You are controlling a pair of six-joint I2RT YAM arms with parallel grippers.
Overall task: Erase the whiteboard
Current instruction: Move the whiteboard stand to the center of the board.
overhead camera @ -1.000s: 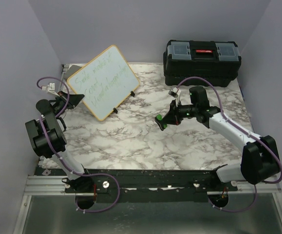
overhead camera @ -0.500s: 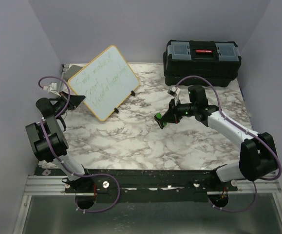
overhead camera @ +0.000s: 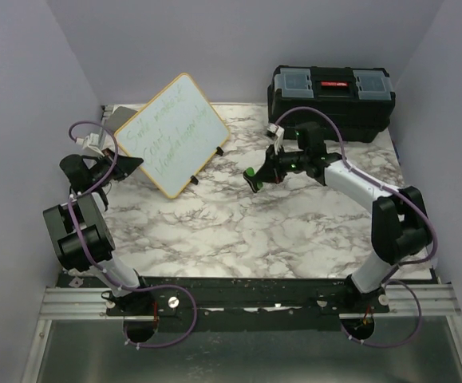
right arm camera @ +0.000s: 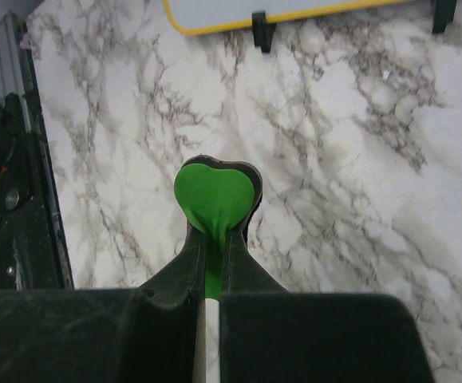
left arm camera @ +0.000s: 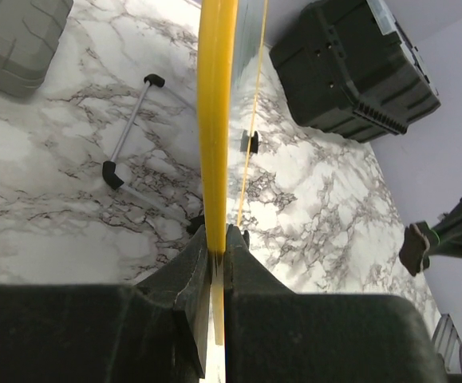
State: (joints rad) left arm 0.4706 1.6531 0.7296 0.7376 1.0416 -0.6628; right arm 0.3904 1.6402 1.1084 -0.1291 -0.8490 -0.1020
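The whiteboard stands at about 10 o'clock on the marble table. It is turned cornerwise, and its face is tipped up toward the top camera. Green writing covers the face. Two small black feet stick out from its edge on the 4 o'clock side. I cannot tell if they touch the table.

My left claw is at the board's 8 o'clock edge and is pinched tight on it. In the left wrist view the yellow frame runs straight up from between the two fingers, so I see the board edge-on. At 10 o'clock in that view there is a grey case. A thin metal bar with black ends shows near it, behind the board.

My right claw is out at 3 o'clock from the board, near it but not touching it. It is clenched on a green eraser with a dark pad. In the right wrist view the eraser points to 12 o'clock, toward the board's bottom edge and feet. Bare table lies between them.

A black toolbox with a red latch sits at 1 o'clock on the table, well apart from the board.
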